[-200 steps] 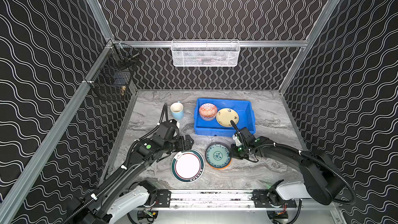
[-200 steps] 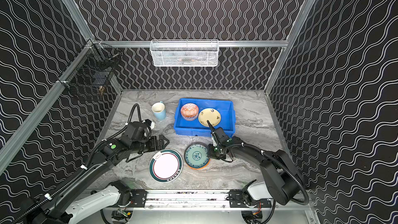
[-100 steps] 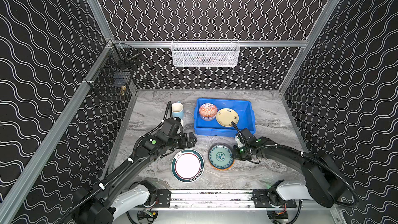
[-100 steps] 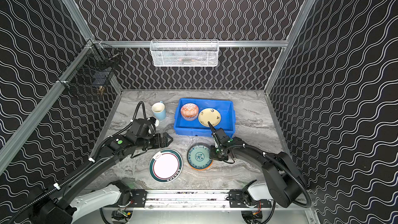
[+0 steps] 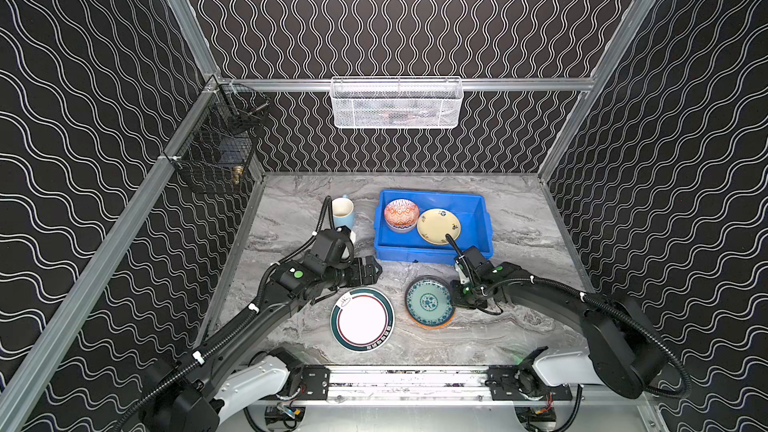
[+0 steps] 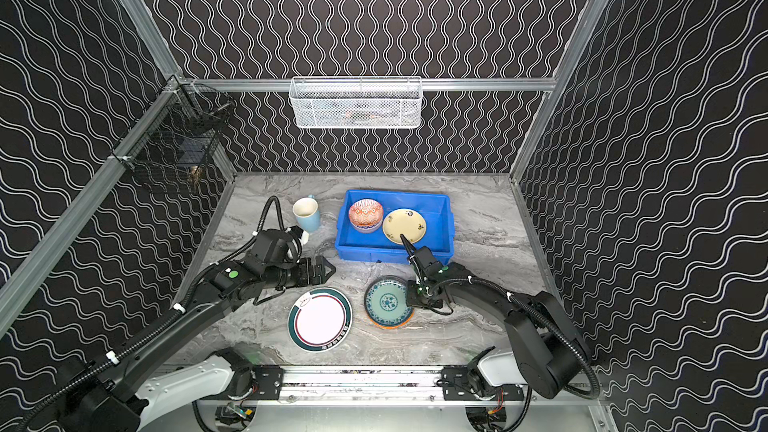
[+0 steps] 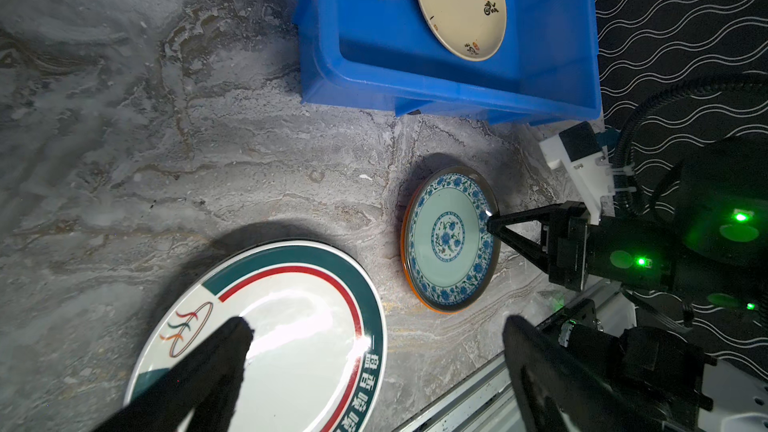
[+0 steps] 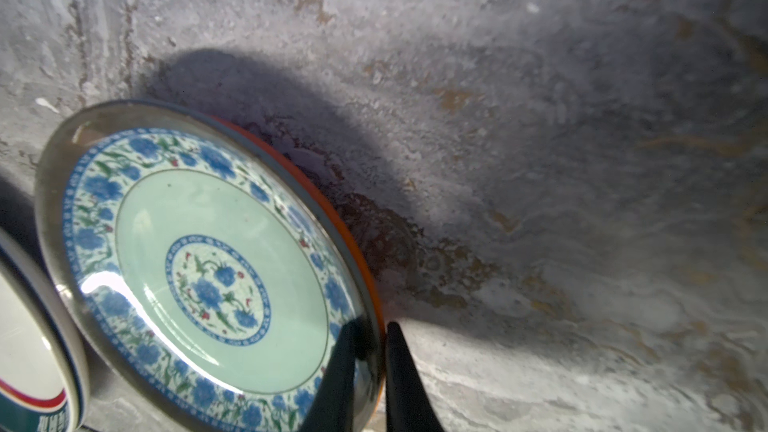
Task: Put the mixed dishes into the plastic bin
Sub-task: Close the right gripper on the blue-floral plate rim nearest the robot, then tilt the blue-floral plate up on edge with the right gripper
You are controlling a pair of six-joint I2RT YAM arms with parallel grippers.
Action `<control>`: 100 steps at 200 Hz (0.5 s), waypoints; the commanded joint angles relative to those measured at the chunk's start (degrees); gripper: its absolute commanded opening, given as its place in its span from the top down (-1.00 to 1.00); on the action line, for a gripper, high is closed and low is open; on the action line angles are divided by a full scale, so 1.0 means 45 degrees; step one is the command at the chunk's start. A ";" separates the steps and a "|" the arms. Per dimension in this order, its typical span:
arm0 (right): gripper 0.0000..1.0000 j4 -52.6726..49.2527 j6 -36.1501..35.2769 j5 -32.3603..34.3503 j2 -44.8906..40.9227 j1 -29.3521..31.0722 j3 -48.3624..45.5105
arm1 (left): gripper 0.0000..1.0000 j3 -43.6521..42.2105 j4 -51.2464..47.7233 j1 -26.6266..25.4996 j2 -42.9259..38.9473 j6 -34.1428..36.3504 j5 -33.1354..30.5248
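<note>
The right end effector [image 8: 372,328] pinches the rim of the orange plate [image 5: 428,303], which sits tilted on the desk [image 5: 519,218] just short of the blue bin [image 5: 415,253], where the bowl [image 5: 401,212] and yellow plate [image 5: 438,225] sit. The left end effector [image 5: 376,273] gapes wide, empty, near the white plate [image 7: 291,326] — its green rim carries Chinese characters [image 7: 365,384] I can't make out.

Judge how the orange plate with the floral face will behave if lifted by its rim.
Probably stiff: the orange plate shows no bend where the right gripper is shut on its rim. Likely slippery: its glossy face throws bright glare, and only narrow fingertips pinch it. Held at one edge, it may swing or droop about that pinch.
</note>
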 commanded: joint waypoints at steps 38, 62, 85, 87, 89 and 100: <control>0.74 -0.1466 -0.0211 0.1133 -0.0207 -0.0012 0.0257 | -0.97 -0.0293 0.0651 -0.0011 0.0111 0.0015 0.0453; 0.76 -0.1689 -0.0268 0.1303 -0.0221 -0.0012 0.0373 | -0.97 -0.0287 0.0803 -0.0011 0.0348 -0.0027 0.0593; 0.86 -0.1926 -0.0343 0.1357 -0.0424 -0.0010 0.0559 | -0.97 -0.0191 0.0850 -0.0030 0.0539 0.0016 0.0592; 0.86 -0.1947 -0.0335 0.1345 -0.0422 -0.0006 0.0578 | -0.97 -0.0183 0.0864 -0.0030 0.0554 0.0028 0.0563; 0.87 -0.1986 -0.0343 0.1356 -0.0451 -0.0010 0.0602 | -0.97 -0.0182 0.0868 -0.0030 0.0563 0.0031 0.0556; 0.89 -0.2144 -0.0391 0.1338 -0.0511 -0.0012 0.0721 | -0.97 -0.0157 0.0942 -0.0025 0.0621 0.0029 0.0571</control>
